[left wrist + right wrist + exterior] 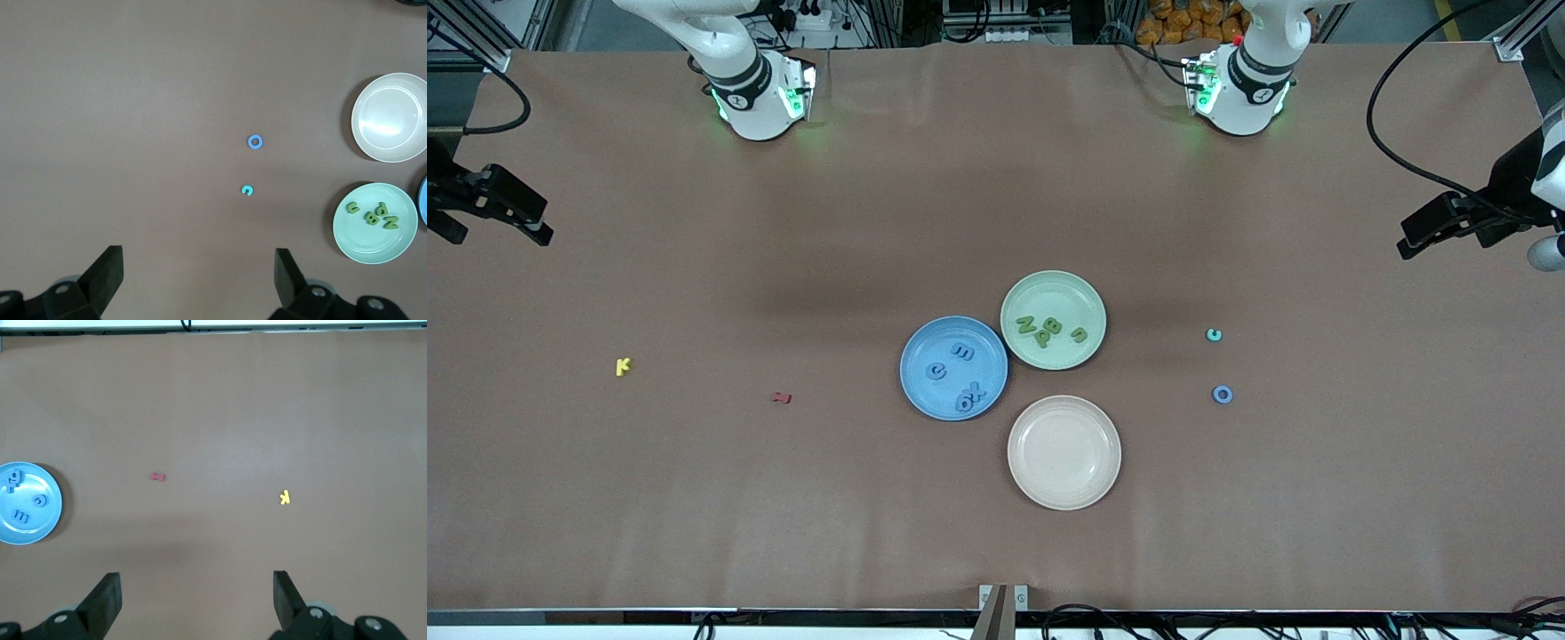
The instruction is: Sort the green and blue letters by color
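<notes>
Several blue letters (963,351) lie in the blue plate (925,342) at mid-table. Several green letters (1041,336) lie in the green plate (1049,293) beside it. A blue O (1222,394) lies alone on the table toward the left arm's end and also shows in the left wrist view (255,141). My left gripper (1405,236) is open and empty, high over the table's left-arm end (199,267). My right gripper (503,236) is open and empty over the right-arm end (197,587).
An empty beige plate (1064,452) sits nearer the camera than the other two. A small teal letter (1213,334) lies farther from the camera than the blue O. A yellow K (623,365) and a small red letter (781,397) lie toward the right arm's end.
</notes>
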Controlling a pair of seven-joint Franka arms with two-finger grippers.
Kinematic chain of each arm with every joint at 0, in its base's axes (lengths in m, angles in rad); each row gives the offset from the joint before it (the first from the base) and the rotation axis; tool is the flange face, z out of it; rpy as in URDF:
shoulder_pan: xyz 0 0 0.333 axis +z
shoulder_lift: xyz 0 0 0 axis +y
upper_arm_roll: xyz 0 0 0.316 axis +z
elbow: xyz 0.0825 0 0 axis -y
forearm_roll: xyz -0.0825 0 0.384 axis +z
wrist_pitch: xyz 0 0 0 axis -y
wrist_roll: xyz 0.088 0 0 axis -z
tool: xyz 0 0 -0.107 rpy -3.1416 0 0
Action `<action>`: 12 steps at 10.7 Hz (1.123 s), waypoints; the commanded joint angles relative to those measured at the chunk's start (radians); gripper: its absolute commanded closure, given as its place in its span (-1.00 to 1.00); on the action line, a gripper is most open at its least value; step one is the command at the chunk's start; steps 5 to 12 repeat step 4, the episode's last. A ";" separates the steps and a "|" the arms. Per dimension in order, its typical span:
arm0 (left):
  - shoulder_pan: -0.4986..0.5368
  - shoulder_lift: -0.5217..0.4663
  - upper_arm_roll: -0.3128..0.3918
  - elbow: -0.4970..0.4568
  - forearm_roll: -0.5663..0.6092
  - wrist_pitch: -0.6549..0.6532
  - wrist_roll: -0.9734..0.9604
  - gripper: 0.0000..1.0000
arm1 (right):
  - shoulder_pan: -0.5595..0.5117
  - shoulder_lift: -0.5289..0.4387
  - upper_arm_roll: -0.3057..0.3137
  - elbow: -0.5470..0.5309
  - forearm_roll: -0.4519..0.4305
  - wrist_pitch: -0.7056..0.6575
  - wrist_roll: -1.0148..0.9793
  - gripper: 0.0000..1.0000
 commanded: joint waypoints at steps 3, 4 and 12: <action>0.006 -0.006 0.000 0.003 -0.003 0.000 0.019 -1.00 | 0.005 0.006 0.001 0.036 0.007 -0.043 0.014 -1.00; 0.004 -0.006 0.002 0.003 -0.003 0.000 0.019 -1.00 | 0.008 0.006 0.001 0.036 0.008 -0.043 0.013 -1.00; 0.004 -0.006 0.002 0.003 -0.003 0.000 0.019 -1.00 | 0.008 0.006 0.001 0.036 0.008 -0.043 0.013 -1.00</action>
